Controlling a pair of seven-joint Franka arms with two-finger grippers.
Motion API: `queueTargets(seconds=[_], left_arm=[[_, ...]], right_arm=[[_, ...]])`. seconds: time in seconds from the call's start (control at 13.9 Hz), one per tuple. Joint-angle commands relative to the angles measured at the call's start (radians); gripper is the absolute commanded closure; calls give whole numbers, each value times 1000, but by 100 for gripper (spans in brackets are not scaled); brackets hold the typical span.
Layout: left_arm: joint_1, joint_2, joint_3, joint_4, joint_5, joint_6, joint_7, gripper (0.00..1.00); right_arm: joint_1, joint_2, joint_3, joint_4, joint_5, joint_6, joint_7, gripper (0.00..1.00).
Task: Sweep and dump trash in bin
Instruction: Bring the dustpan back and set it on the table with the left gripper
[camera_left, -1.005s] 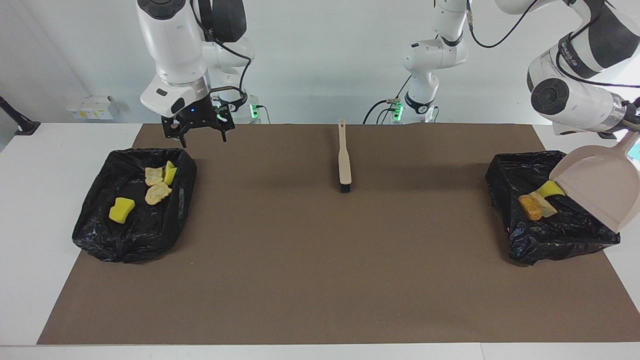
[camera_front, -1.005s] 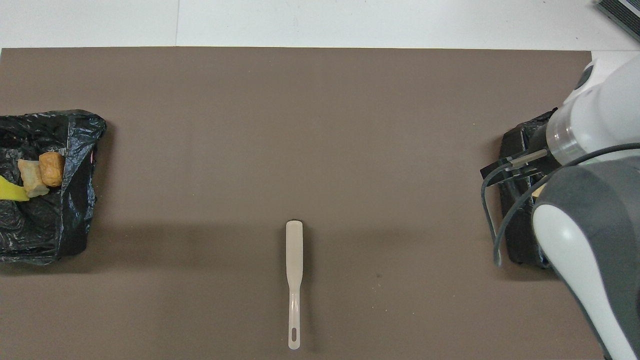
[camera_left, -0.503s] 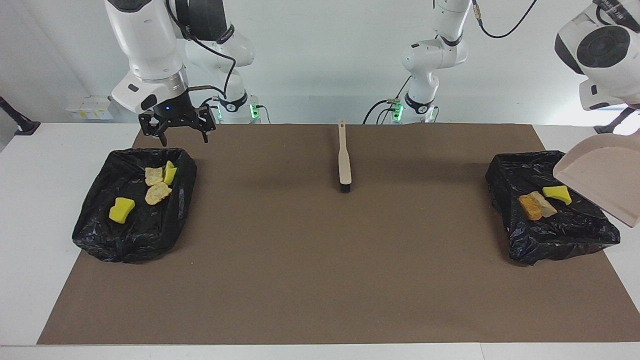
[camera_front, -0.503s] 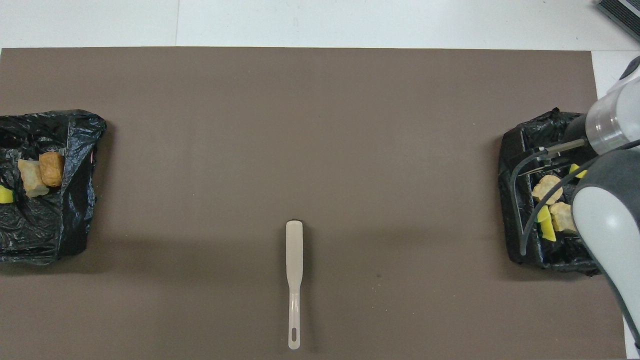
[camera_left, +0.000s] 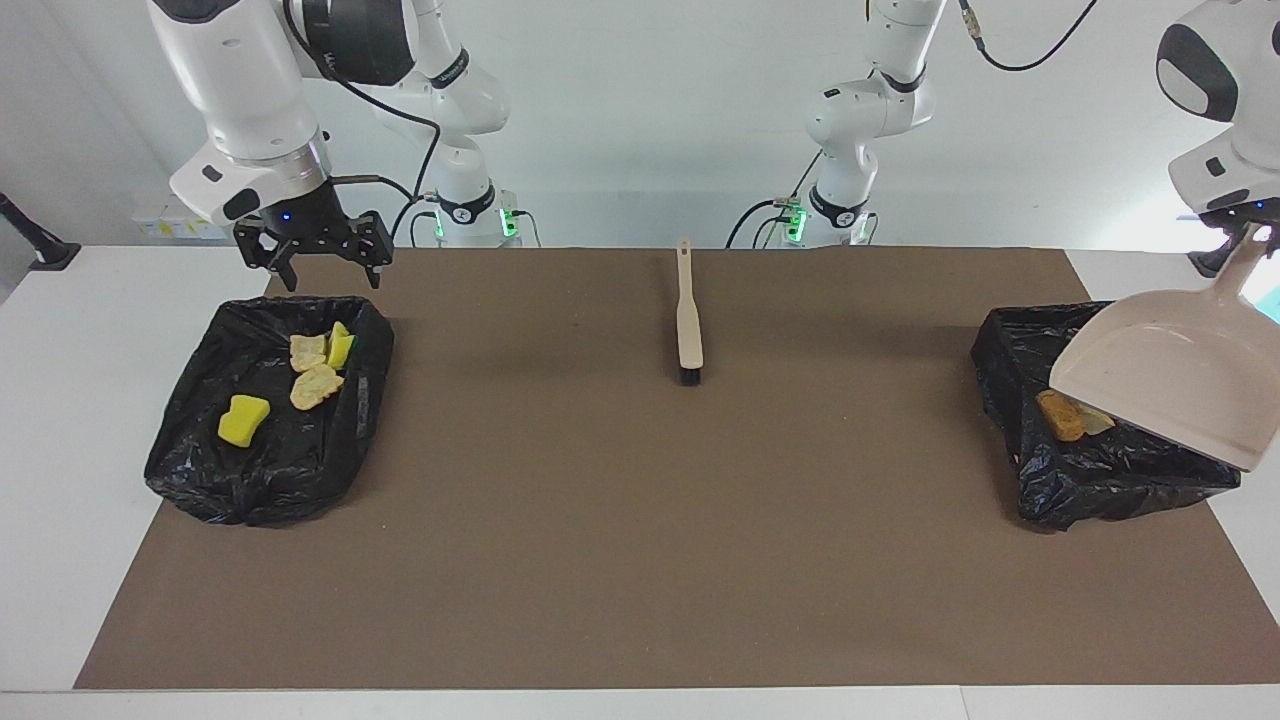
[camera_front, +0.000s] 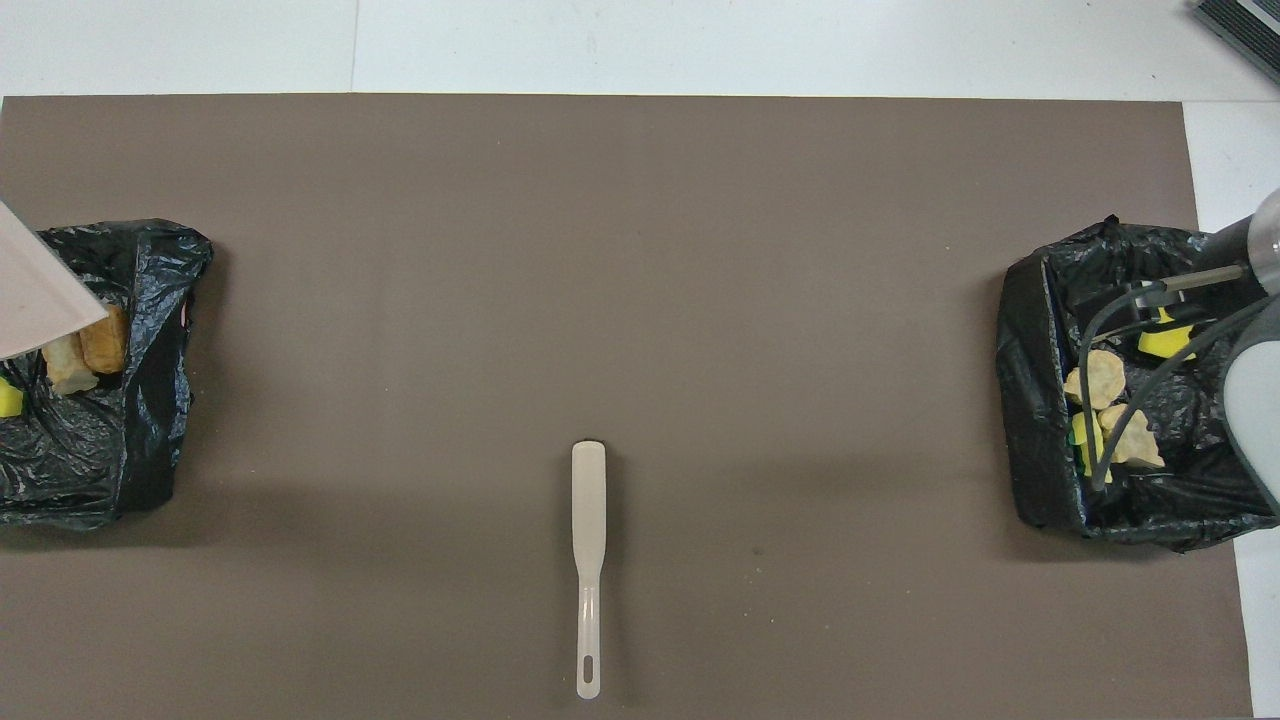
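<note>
The beige dustpan (camera_left: 1165, 385) hangs tilted over the black-lined bin (camera_left: 1090, 490) at the left arm's end. My left gripper (camera_left: 1248, 240) is shut on its handle. An orange-brown scrap (camera_left: 1060, 415) and a pale one lie in that bin, partly under the pan. From above, the pan's corner (camera_front: 35, 300), the orange scrap (camera_front: 105, 340) and a yellow bit (camera_front: 8, 398) show. The second bin (camera_left: 250, 490), at the right arm's end, holds a yellow sponge (camera_left: 243, 420) and beige lumps (camera_left: 316, 386). My right gripper (camera_left: 333, 280) hangs open and holds nothing, over that bin.
A beige brush (camera_left: 690, 320) lies on the brown mat (camera_left: 640, 560) midway between the bins, its handle pointing toward the robots. In the overhead view the brush (camera_front: 588, 540) lies on bare mat. The right arm's cable hangs over its bin (camera_front: 1040, 400).
A yellow scrap settled in the bin. The left arm then swung the pan back farther over it. The right gripper drifted toward its end of the table, still open.
</note>
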Motion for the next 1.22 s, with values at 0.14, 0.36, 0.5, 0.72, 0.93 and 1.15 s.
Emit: queueTargets(seconds=[0.14, 0.36, 0.5, 0.72, 0.93, 1.15], left_arm=[[-43, -38, -27, 13, -263, -174, -395, 100], [-116, -70, -35, -38, -390, -187, -547, 100], [-186, -69, -35, -64, -478, -143, -688, 100], [-332, -60, -36, -134, -559, 41, -985, 100], [-476, -51, -36, -234, -651, 261, -1230, 100], [-576, 27, -36, -245, -662, 396, -1323, 100]], right_arm=[[21, -79, -87, 4, 102, -25, 44, 0], [22, -116, -84, -31, 103, -48, 112, 0], [23, -130, -73, -48, 103, -46, 106, 0], [20, -125, -73, -44, 105, -43, 107, 0], [17, -125, -73, -44, 103, -45, 106, 0], [18, -125, -73, -44, 103, -45, 106, 0]])
